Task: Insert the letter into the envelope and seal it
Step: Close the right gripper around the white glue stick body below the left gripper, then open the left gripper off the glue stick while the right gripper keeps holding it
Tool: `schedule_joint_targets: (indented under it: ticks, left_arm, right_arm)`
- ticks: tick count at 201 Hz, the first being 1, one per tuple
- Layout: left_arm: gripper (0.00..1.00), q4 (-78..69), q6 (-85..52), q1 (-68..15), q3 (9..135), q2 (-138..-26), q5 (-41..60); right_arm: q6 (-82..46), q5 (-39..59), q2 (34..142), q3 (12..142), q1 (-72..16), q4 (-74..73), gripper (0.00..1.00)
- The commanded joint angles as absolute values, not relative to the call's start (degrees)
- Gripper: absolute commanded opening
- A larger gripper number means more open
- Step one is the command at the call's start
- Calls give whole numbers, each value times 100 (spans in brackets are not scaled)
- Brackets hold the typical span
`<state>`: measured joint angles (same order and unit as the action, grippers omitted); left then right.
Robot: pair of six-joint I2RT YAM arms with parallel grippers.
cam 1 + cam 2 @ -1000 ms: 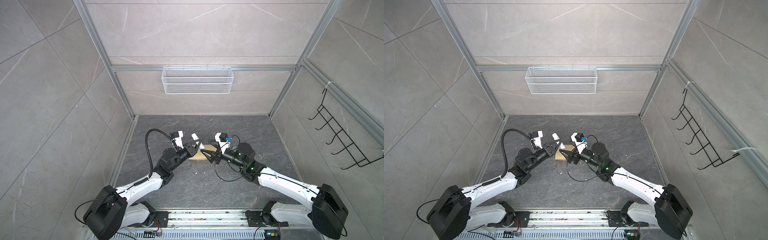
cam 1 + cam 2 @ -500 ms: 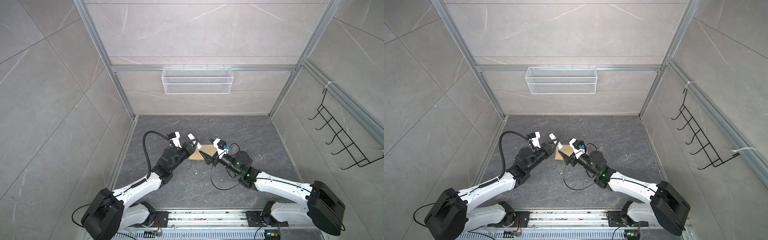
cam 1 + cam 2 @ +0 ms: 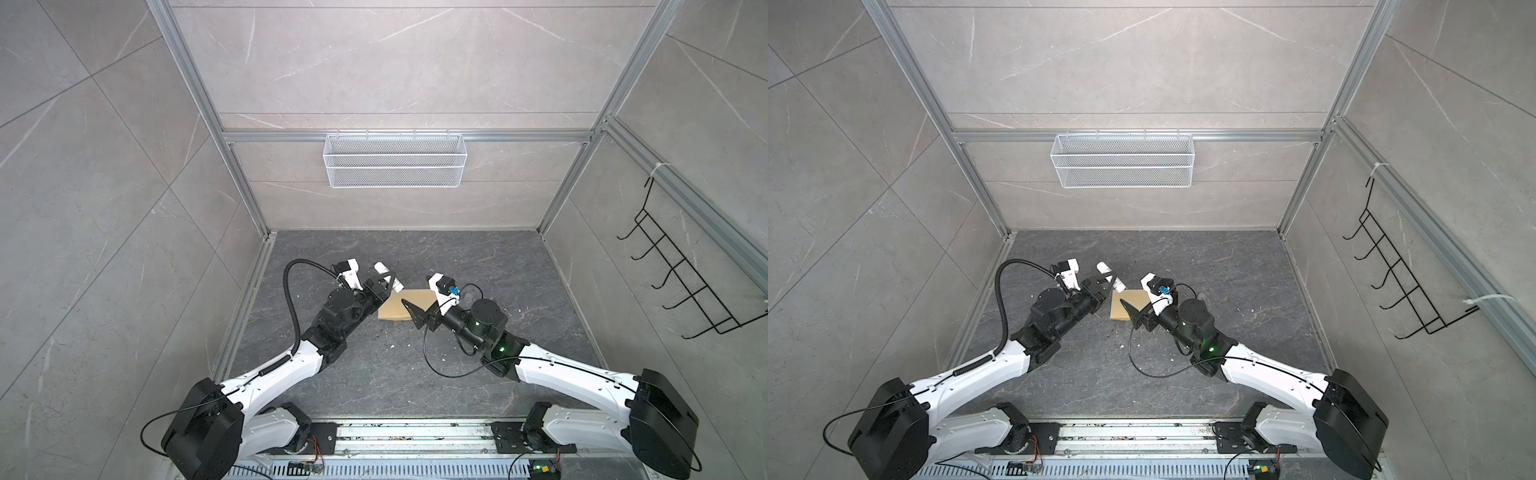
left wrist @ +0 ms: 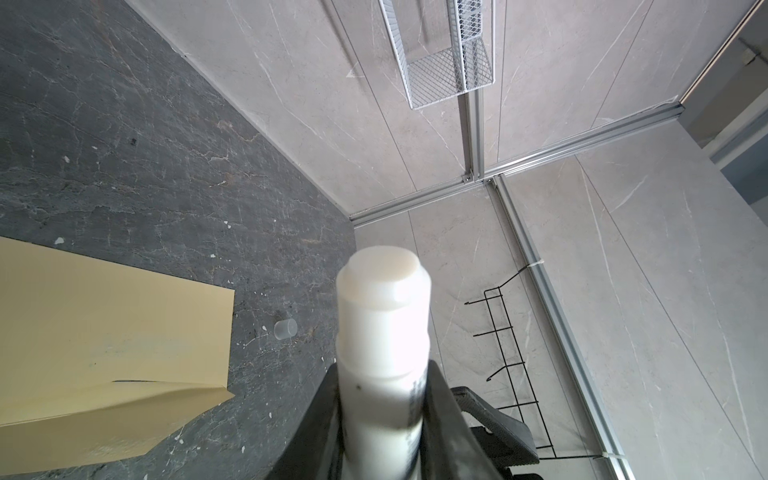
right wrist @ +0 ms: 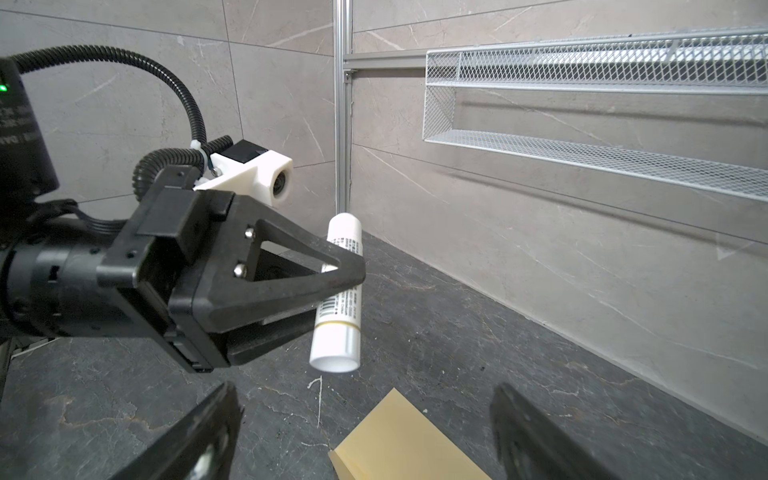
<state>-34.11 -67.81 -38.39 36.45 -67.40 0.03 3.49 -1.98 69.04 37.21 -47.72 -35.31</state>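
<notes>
The left arm [image 3: 274, 374] and right arm [image 3: 573, 374] are white shells between black joint housings. A ribbed black hose [image 3: 291, 299] runs along the left. A thin black cable [image 3: 424, 347] trails the right, where a green light [image 3: 503, 348] glows. White camera mounts [image 5: 257, 174] top the wrists. The left gripper [image 5: 336, 291] has black triangular fingers [image 5: 291, 291] with silver screws [image 5: 237, 270].

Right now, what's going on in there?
The left gripper is clamped on an uncapped white glue stick, held above the dark table beside the tan envelope. The right gripper is open over the envelope's right end, holding nothing. The envelope lies on the table; the letter is not in sight. A small clear cap lies near the envelope.
</notes>
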Motion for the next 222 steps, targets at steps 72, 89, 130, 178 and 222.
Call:
schedule_joint_targets:
  ticks: [72,89,130,178,222]
  left_arm:
    - [0,-3186,-7146,-3870,3834,-6428,-284]
    - [0,-3199,-7262,-3868,3836,-6460,-273]
    - [0,-3232,-7602,-3871,3790,-6479,-276]
    - [0,-3439,-8063,-3867,3743,-6583,-167]
    - [0,-3468,-8232,-3866,3734,-6556,-77]
  right_arm:
    - [118,-167,6923,3902,-4842,-3485,97]
    - [125,-193,6939,3851,-4868,-3614,97]
    - [112,-261,7044,3724,-4956,-3937,96]
    - [92,-254,7251,3654,-5085,-4259,91]
    - [140,-412,7638,3789,-5117,-4564,81]
